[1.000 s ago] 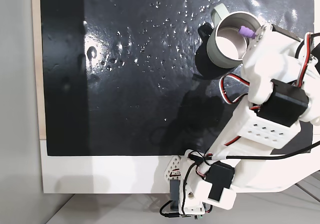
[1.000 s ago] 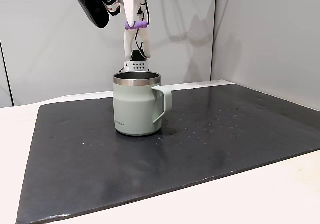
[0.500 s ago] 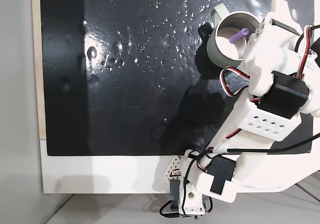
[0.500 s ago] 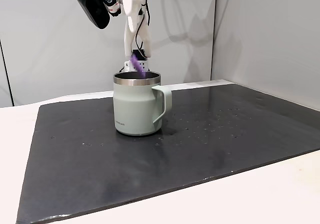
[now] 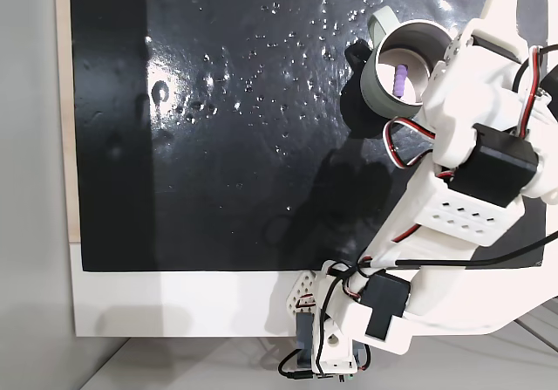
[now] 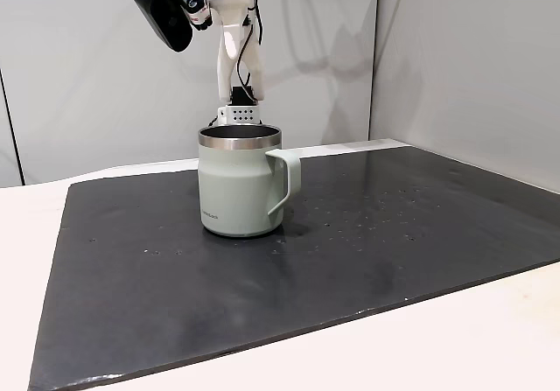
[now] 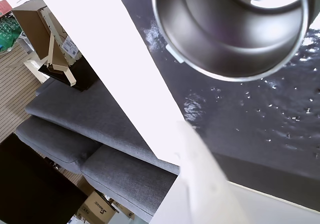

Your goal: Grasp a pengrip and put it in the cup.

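The light-purple pengrip (image 5: pixel 400 79) lies inside the pale grey-green cup (image 5: pixel 370 79), on its steel bottom. In a fixed view from the side the cup (image 6: pixel 234 190) stands upright on the black mat, handle to the right, and its wall hides the pengrip. Seen from above, my gripper (image 5: pixel 479 19) hangs to the right of the cup, open and holding nothing; from the side the gripper (image 6: pixel 234 39) is well above the rim. The wrist view looks down into the cup (image 7: pixel 226 75), with a white finger (image 7: pixel 199 184) in the foreground.
A black mat (image 5: pixel 218 146) covers most of the white table (image 5: pixel 174 303). The arm's base (image 5: pixel 336 338) sits at the table's near edge. Grey wall panels (image 6: pixel 437 59) stand behind the table.
The gripper opened and let go of the pengrip, which fell from between the fingers into the cup and now rests on its bottom. The cup has not moved.
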Tool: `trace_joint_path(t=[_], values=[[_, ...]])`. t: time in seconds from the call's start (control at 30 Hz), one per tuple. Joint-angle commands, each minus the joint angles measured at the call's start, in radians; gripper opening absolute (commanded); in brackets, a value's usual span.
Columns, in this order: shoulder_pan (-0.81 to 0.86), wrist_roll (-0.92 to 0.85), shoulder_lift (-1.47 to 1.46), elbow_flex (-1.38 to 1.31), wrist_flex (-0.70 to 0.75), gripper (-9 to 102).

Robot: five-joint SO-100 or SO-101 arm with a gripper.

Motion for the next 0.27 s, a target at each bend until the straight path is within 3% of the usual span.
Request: trace_joint_path(t=[0.0, 0.23], values=[[-0.009, -0.006, 0.069, -0.002, 0.002, 41], [-0.021, -0.003, 0.095, 0.035, 0.002, 41]])
